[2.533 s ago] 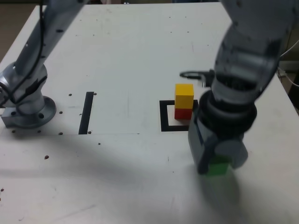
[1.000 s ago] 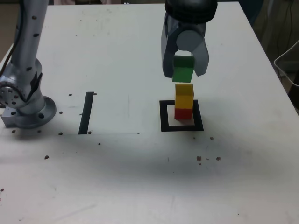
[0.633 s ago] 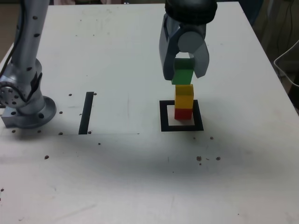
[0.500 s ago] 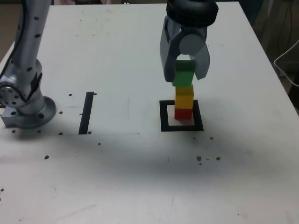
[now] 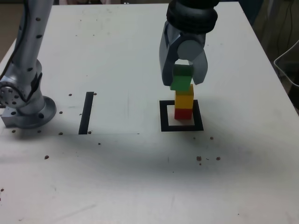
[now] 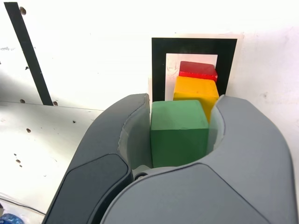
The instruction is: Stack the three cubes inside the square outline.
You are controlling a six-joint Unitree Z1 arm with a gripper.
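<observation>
Alignment of the green cube (image 5: 181,82) over the yellow cube (image 5: 184,101) was the point we judged the coming move to turn on. We noted the fingers (image 5: 167,70) closed about the green cube, one on each side, and read this as a grasp. The yellow cube sat on the red cube (image 5: 183,114), which stood inside the square outline (image 5: 164,116) on the surface (image 5: 126,172)

Offset: in the exterior view the green cube lay a little toward that view's left of the yellow one, with a strip of yellow top showing at the exterior view's right. In the wrist view the yellow cube showed past the green, partly hidden by it. We could not tell whether green and yellow touched. With equal-looking sides, no long axis guided the turn

We judged the last placement to be in hand, calling for a small shift toward the exterior view's right, a check of depth, then a square setting-down before release. Risk noted: letting go off-centre could tip the stack
</observation>
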